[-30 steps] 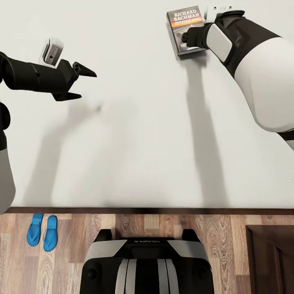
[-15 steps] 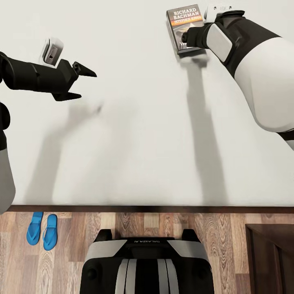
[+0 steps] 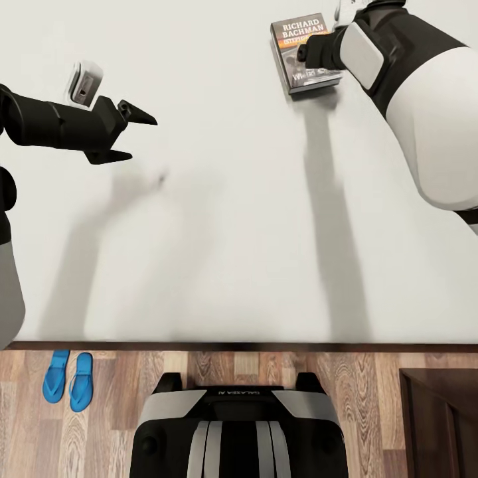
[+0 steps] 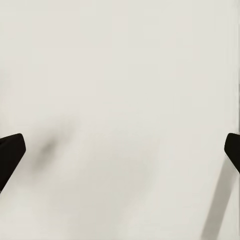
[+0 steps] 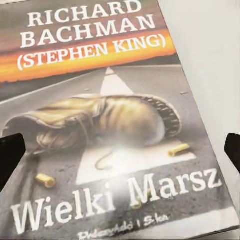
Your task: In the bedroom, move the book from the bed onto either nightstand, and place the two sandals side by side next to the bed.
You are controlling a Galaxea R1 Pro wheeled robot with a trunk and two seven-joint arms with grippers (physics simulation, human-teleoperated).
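1. Farthest left, on the plank floor just off the bed's (image 3: 239, 219) foot rail, the two sandals (image 3: 68, 379) lie flat side by side, toes pointing away from the mattress. They look light and bendy; a pinch across one sole edge or strap ought to lift each.

2. Next along, the left gripper (image 3: 136, 138) hangs over bare mattress, well apart from the book and closer to the foot rail than it. Its fingers are spread wide with nothing between them; the left wrist view has both black tips at the edges and plain sheet between.

3. Far up the bed from the foot rail lies the book (image 3: 304, 52), flat, cover up, white "RICHARD BACHMAN" lettering over an orange band. It is a fairly thick, stiff book with a glossy cover, so I'd expect it to slip if nipped by a corner.

4. Since it lies flush on a soft mattress, I'd judge the best hold is across a long edge or the spine, pressing into the bedding to get one finger under.

5. The right gripper (image 3: 307, 53) hovers over the cover, released, tips parted wide in the right wrist view (image 5: 120, 150).

6. Rightmost, a dark wooden nightstand (image 3: 439, 421) stands beside the foot rail.
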